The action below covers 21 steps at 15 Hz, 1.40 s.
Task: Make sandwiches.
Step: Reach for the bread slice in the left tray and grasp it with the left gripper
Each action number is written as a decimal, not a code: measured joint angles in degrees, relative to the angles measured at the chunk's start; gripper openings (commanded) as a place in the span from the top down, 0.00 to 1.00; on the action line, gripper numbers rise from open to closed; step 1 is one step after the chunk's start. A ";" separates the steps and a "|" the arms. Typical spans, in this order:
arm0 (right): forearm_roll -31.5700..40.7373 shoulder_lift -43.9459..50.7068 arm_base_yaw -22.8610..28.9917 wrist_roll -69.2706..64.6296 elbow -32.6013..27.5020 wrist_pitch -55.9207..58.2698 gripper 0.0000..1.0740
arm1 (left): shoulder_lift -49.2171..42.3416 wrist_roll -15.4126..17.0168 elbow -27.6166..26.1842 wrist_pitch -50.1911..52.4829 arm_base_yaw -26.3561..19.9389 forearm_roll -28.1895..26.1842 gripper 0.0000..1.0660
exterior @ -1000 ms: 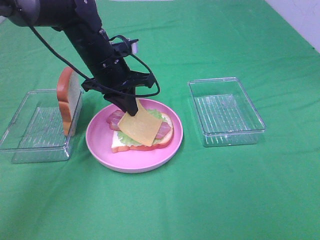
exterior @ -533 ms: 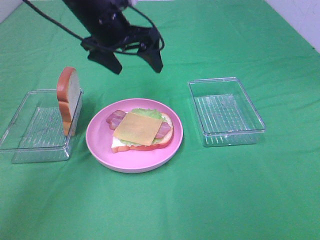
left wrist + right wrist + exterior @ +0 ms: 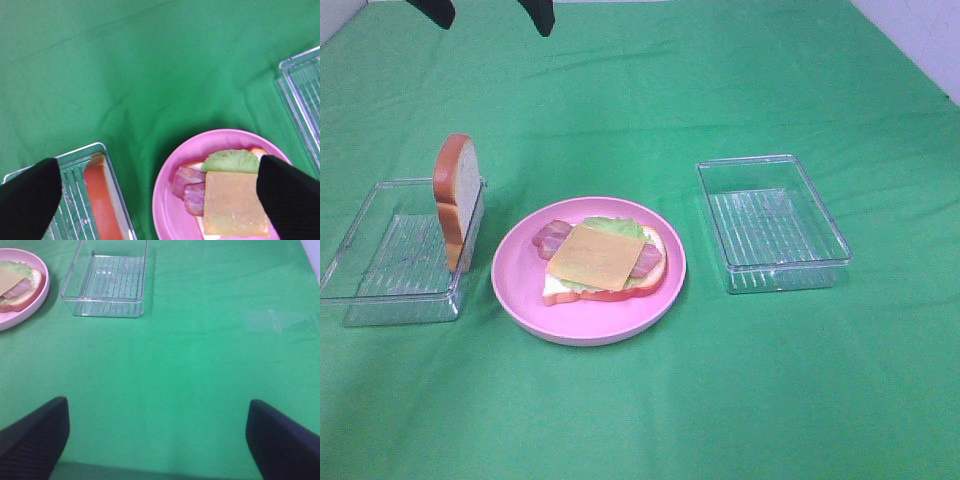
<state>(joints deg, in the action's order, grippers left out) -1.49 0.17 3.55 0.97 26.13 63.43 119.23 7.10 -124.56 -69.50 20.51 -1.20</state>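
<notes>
On the pink plate (image 3: 520,300) lies an open sandwich: a bread slice, lettuce (image 3: 612,227), bacon (image 3: 552,236) and a yellow cheese square (image 3: 597,256) flat on top. A second bread slice (image 3: 457,195) stands on edge in the left clear tray (image 3: 360,290). My left gripper (image 3: 490,12) hangs high at the back left, open and empty; only its fingertips show. Its wrist view looks down on the cheese (image 3: 232,205), the bacon (image 3: 189,185), the lettuce (image 3: 231,161) and the standing bread slice (image 3: 102,200). My right gripper (image 3: 157,437) is open over bare cloth, away from the sandwich (image 3: 17,282).
An empty clear tray (image 3: 775,225) sits right of the plate, also seen in the right wrist view as the tray (image 3: 107,282). Green cloth covers the whole table. A pale wall edge shows at the far right.
The left gripper let go of the cheese, opened wide and rose up and back to the top edge. The cheese, tilted before, now lies flat on the bacon.
</notes>
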 measured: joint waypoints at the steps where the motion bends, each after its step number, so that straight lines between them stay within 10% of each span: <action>1: 0.00 0.00 0.00 0.00 0.00 0.00 0.14 | -0.23 0.29 0.00 0.06 -1.26 0.06 0.06; 11: 0.00 0.00 0.00 0.00 0.00 0.00 0.14 | 0.69 1.89 12.15 -0.57 -8.02 -2.23 0.06; 21: 0.00 0.00 0.00 0.00 0.00 0.00 0.14 | 11.40 1.95 12.66 -0.46 -8.02 -5.27 0.11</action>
<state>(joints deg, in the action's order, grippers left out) -1.49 0.17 3.55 0.97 26.13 63.43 130.63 9.05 -111.90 -69.96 12.49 -6.47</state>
